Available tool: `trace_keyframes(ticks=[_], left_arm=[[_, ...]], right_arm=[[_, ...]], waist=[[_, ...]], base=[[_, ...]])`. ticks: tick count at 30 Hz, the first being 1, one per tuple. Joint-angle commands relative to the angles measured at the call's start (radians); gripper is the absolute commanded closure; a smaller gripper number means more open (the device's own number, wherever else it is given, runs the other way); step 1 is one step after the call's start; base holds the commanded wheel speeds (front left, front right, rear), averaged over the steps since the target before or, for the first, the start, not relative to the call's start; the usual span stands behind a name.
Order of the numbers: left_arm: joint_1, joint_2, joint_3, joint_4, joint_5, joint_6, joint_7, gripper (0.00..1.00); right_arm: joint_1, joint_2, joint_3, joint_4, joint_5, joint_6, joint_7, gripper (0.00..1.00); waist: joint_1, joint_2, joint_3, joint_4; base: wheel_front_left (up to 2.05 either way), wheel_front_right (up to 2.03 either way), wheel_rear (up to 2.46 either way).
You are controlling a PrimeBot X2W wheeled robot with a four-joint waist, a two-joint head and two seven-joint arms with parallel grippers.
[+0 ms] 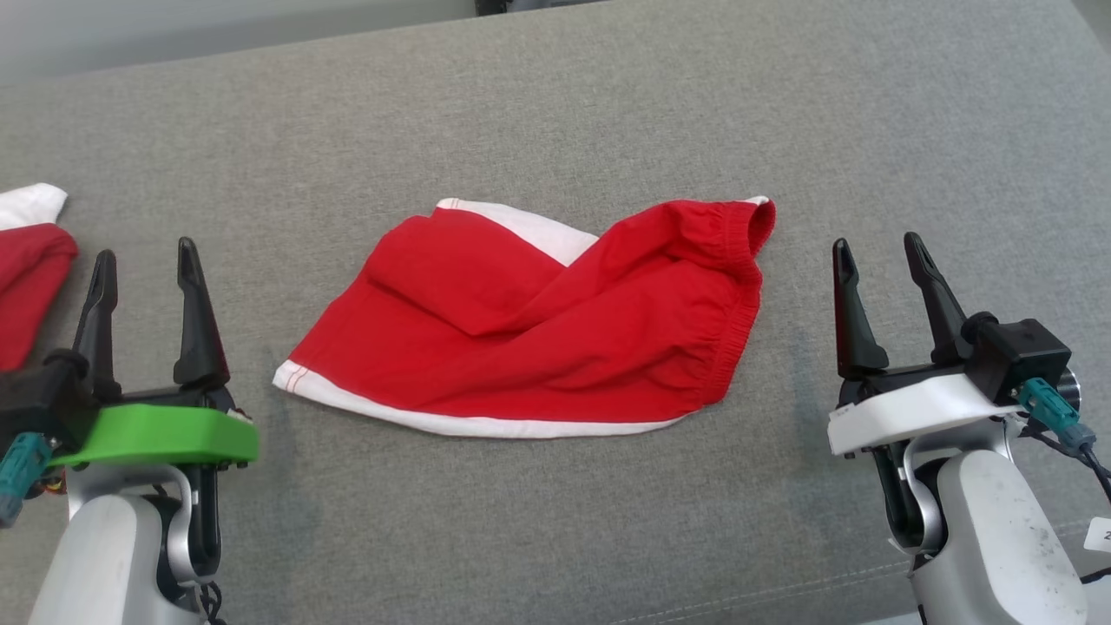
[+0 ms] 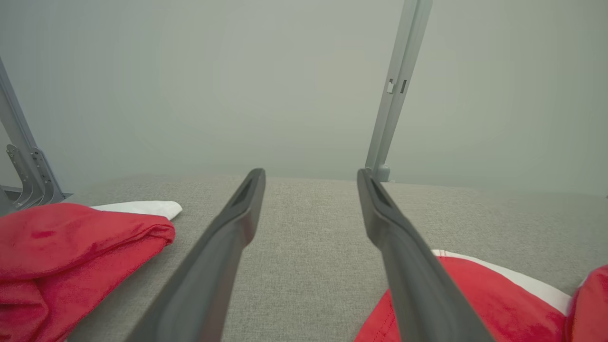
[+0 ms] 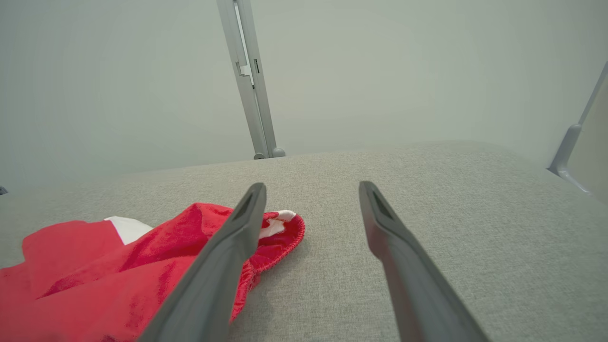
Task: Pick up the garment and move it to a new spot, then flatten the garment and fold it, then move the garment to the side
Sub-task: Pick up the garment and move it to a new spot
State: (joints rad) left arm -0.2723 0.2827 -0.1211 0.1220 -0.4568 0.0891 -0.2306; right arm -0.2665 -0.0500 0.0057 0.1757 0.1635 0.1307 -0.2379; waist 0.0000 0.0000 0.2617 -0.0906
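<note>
Where the two pale forearms rise from the near edge of the head view, the left tool (image 1: 146, 249) on its green mount (image 1: 165, 431) and the right tool (image 1: 877, 240) on its white mount (image 1: 911, 408) each stand with dark fingers spread apart. They grip nothing and point away over the grey fabric surface (image 1: 555, 538). Between them, touching neither, lies the garment (image 1: 538, 330). It is red with white hems and seems to be a pair of shorts, rumpled, with a diagonal fold across its middle. Its gathered waistband lies toward the right tool and a white-edged hem toward the left tool. Just outside the left tool, a second red and white cloth (image 1: 30, 269) lies at the frame's edge, partly cut off. Farther off, past the surface's far edge, each wrist view shows a slim grey metal post (image 2: 396, 90) against a plain pale wall (image 2: 190, 71).
</note>
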Motion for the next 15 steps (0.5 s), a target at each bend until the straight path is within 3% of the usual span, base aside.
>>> trace_keyframes(ticks=[1, 15], left_arm=[[0.026, 0.009, 0.006, -0.009, -0.009, 0.004, -0.005, 0.00], [0.167, 0.027, -0.049, -0.081, 0.029, 0.016, 0.024, 0.00]], right_arm=[[0.018, -0.003, -0.003, -0.005, -0.011, 0.000, 0.005, 0.00], [0.093, -0.003, 0.015, -0.025, -0.014, 0.000, 0.038, 0.00]], waist=[[0.0000, 0.0000, -0.042, 0.040], [0.0000, 0.0000, -0.127, 0.043]], base=[[0.00, 0.00, 0.00], [0.00, 0.00, 0.00]])
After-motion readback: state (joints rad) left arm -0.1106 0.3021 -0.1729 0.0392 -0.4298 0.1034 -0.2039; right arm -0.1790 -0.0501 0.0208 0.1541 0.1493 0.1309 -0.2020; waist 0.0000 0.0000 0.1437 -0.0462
